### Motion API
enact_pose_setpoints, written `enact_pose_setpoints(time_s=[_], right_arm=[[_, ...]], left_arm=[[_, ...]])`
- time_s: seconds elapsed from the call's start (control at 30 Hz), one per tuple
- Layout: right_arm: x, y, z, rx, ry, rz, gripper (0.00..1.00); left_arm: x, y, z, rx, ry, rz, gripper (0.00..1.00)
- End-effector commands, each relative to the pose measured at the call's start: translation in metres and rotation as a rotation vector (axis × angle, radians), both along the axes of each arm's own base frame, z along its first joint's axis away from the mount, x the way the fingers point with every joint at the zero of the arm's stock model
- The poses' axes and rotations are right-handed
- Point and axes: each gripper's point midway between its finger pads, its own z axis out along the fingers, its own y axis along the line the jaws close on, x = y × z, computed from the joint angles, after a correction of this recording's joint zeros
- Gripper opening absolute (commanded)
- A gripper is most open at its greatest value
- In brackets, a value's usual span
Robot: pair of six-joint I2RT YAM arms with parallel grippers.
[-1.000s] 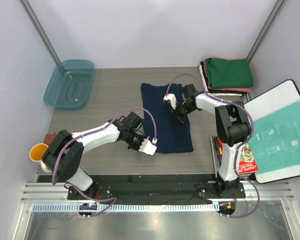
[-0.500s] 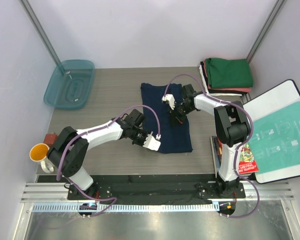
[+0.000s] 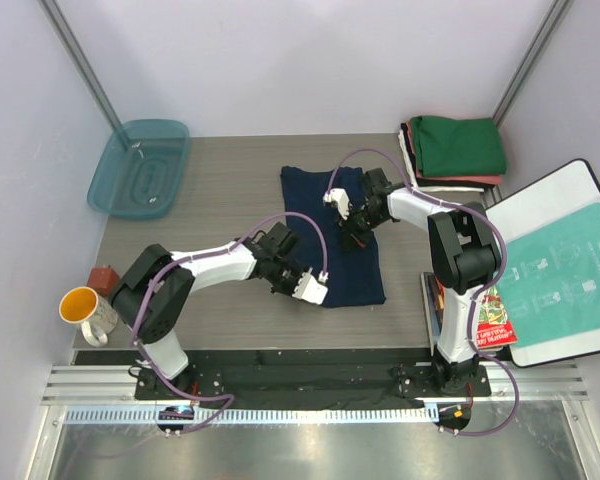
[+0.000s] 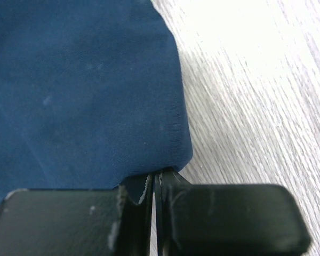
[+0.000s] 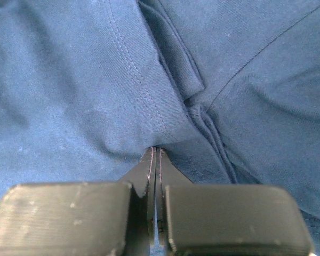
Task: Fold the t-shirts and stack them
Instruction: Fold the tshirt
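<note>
A dark navy t-shirt (image 3: 315, 215) lies partly folded in the middle of the table. My left gripper (image 3: 305, 284) is shut, and its tips (image 4: 156, 174) touch the shirt's (image 4: 85, 90) near-left rounded fold edge with no cloth between the jaws. My right gripper (image 3: 355, 237) is shut too. It is pressed tips-down onto a stitched hem and creases (image 5: 149, 101) near the shirt's right side (image 5: 156, 150). At the back right is a stack of folded t-shirts, green (image 3: 458, 145) on top, salmon-red (image 3: 480, 181) and white (image 3: 408, 150) beneath.
A teal plastic bin (image 3: 140, 168) sits at the back left. A yellow mug (image 3: 80, 307) and a small red-brown block (image 3: 104, 275) stand at the near left. A white board with a teal-printed bag (image 3: 560, 265) and a red packet (image 3: 492, 318) lie at the right.
My left gripper slid right along the table to the shirt's near-left corner, nudging that edge inward. The right gripper stayed almost still on the shirt.
</note>
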Motion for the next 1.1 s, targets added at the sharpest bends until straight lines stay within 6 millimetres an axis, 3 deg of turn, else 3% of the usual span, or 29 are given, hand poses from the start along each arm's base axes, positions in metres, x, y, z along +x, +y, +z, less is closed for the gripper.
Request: enact_pose_setpoints(time_s=[0.0, 0.23, 0.57, 0.87, 0.97, 1.0, 1.07], right_arm=[[0.011, 0.0, 0.005, -0.034, -0.045, -0.01, 0.01], [0.024, -0.004, -0.006, -0.084, -0.044, -0.04, 0.01], [0.025, -0.005, -0.012, -0.096, -0.038, -0.045, 0.01], [0.027, -0.005, -0.015, -0.098, -0.04, -0.046, 0.01], [0.026, -0.004, -0.016, -0.102, -0.04, -0.047, 0.01], [0.025, -0.003, -0.016, -0.103, -0.039, -0.047, 0.01], [0.024, -0.004, -0.014, -0.102, -0.045, -0.048, 0.01]], left_arm=[[-0.008, -0.016, 0.006, -0.055, 0.042, -0.042, 0.0], [-0.032, -0.02, 0.007, -0.04, 0.12, -0.106, 0.0], [-0.06, -0.01, 0.008, 0.016, 0.216, -0.158, 0.0], [-0.07, 0.007, 0.03, 0.037, 0.206, -0.126, 0.0], [-0.065, 0.012, 0.047, 0.011, 0.165, -0.084, 0.0], [-0.059, 0.008, 0.063, -0.037, 0.113, -0.077, 0.0], [-0.046, 0.005, 0.076, -0.087, 0.038, -0.047, 0.0]])
